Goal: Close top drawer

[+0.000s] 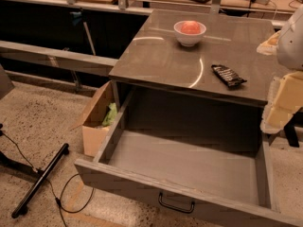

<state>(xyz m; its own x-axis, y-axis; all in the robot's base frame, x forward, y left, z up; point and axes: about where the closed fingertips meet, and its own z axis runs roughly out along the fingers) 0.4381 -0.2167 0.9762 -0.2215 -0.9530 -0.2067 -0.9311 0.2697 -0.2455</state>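
The top drawer (189, 167) is pulled far out of the grey cabinet, and its broad grey box interior is bare. Its flat front (118, 181) runs along the bottom of the view, with a small black handle (176, 205) at its centre. The lower drawers are out of view. My gripper (284, 103) shows as a pale yellowish and white block at the right edge. It sits above the drawer's right side wall (265, 174) and beside the cabinet top's right front corner.
On the cabinet top (161, 60) stand a white bowl (189, 32) holding a reddish fruit and a dark snack packet (228, 75). A cardboard box (97, 119) stands on the floor left of the drawer. A black bar (40, 181) and cables lie on the floor at left.
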